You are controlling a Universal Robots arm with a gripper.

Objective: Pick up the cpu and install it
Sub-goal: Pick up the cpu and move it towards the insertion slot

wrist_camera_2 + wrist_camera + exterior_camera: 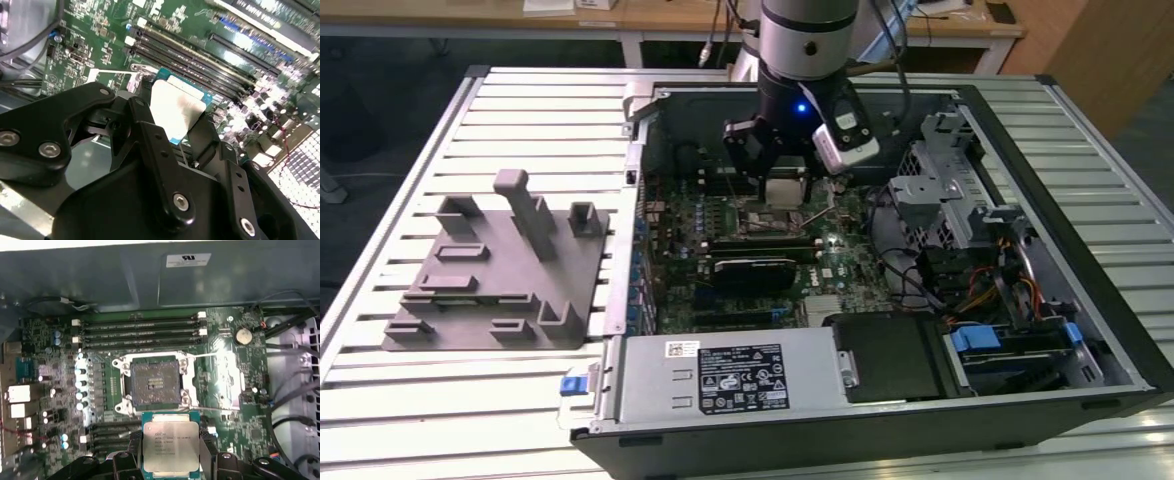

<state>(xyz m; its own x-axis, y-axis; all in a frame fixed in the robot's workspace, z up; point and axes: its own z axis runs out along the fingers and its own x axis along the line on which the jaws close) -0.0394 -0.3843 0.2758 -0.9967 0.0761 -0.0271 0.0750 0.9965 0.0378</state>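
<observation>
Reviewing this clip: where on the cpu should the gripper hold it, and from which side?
By two opposite thin edges, coming down over its metal top. The cpu is a flat thin square, so only its edges offer parallel faces, and its underside should stay free for the open socket. The gripper grips it that way here.

Faint print on cpu [170, 442], sticker [742, 378] on power supply [654, 388], nothing clearly readable
</observation>
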